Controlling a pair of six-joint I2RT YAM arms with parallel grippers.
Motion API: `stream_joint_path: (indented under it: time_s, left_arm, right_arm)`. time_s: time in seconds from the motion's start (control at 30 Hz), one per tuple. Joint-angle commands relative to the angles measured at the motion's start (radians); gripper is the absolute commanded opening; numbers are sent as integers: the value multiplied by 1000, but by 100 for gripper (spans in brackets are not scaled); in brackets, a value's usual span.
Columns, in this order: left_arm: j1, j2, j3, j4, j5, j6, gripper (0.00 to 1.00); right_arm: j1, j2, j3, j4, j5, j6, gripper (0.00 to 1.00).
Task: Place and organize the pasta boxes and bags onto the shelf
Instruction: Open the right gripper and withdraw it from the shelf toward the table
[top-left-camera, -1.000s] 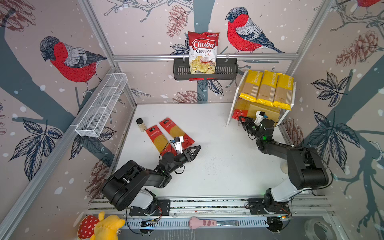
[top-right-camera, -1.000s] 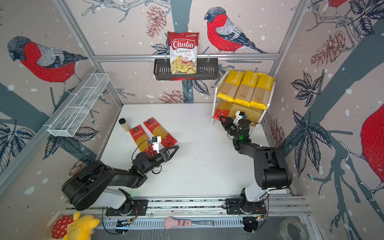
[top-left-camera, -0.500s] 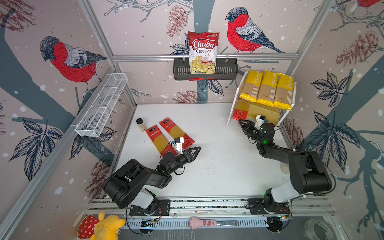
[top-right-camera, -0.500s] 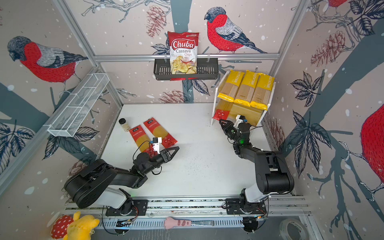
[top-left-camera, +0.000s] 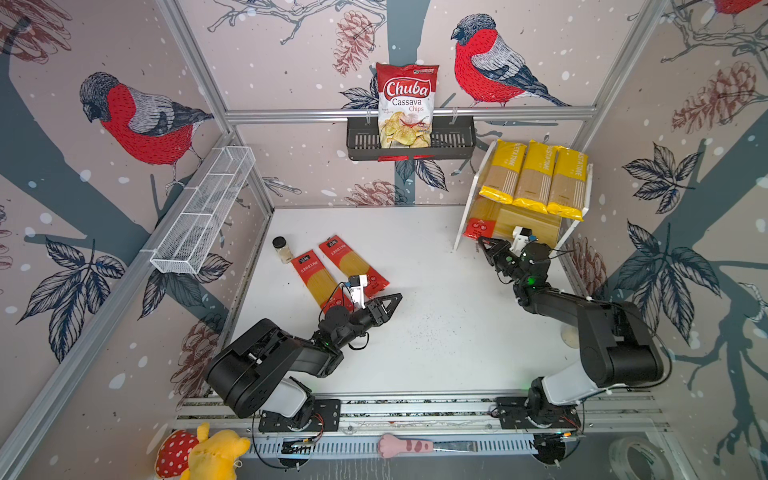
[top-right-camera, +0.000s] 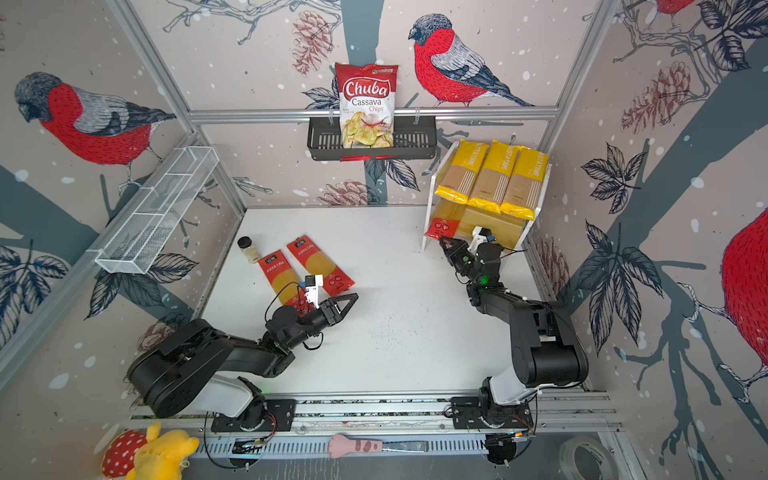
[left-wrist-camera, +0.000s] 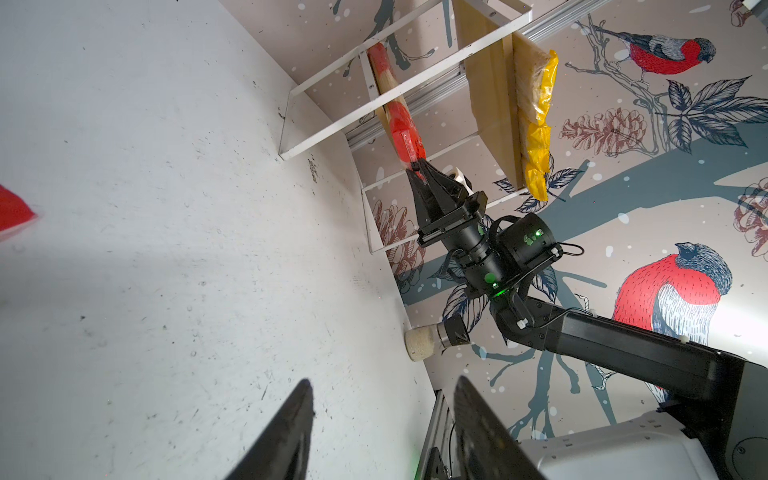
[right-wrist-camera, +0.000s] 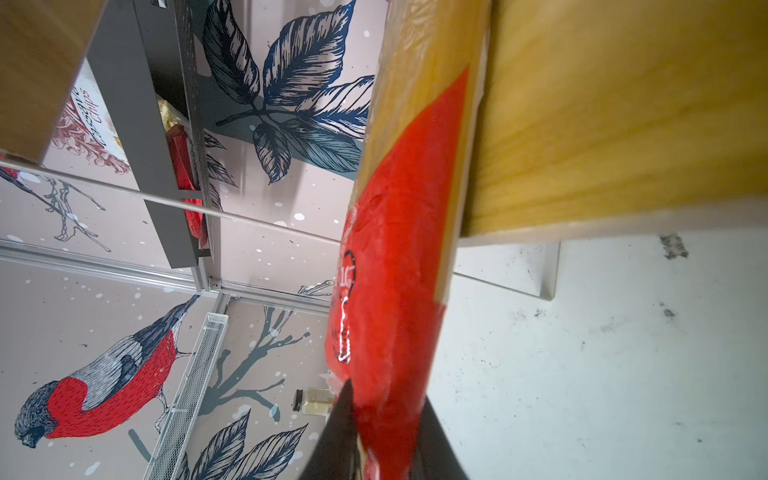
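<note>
The shelf (top-left-camera: 469, 208) (top-right-camera: 436, 199) stands at the back right. Three yellow pasta packets (top-left-camera: 536, 178) (top-right-camera: 494, 178) lie side by side on its upper board. A red-ended pasta packet (top-left-camera: 482, 224) (top-right-camera: 442, 224) (right-wrist-camera: 390, 291) lies on the lower board, and my right gripper (top-left-camera: 482, 241) (top-right-camera: 442, 240) (right-wrist-camera: 386, 395) is shut on its front red end. Two more red-ended packets (top-left-camera: 318, 278) (top-left-camera: 353, 262) lie flat on the table at the left. My left gripper (top-left-camera: 397, 297) (top-right-camera: 353, 297) (left-wrist-camera: 382, 382) hovers open and empty just beside them.
A small jar (top-left-camera: 282, 249) stands beside the table packets. Another jar (left-wrist-camera: 419, 343) lies by the right wall under the right arm. On the back wall hangs a black basket (top-left-camera: 457, 141) holding a Chuba chips bag (top-left-camera: 409, 104). A white wire basket (top-left-camera: 203, 212) is on the left wall.
My right wrist has shifted slightly at the front of the shelf's lower tier, still at the packet's red end. The left arm has not moved.
</note>
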Motion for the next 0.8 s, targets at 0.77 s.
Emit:
stream_joint_path:
  time_s: [0.77]
  left_arm:
    - [35, -535, 173, -1078, -458, 440, 59]
  right_arm:
    - [379, -262, -218, -155, 316, -13, 55]
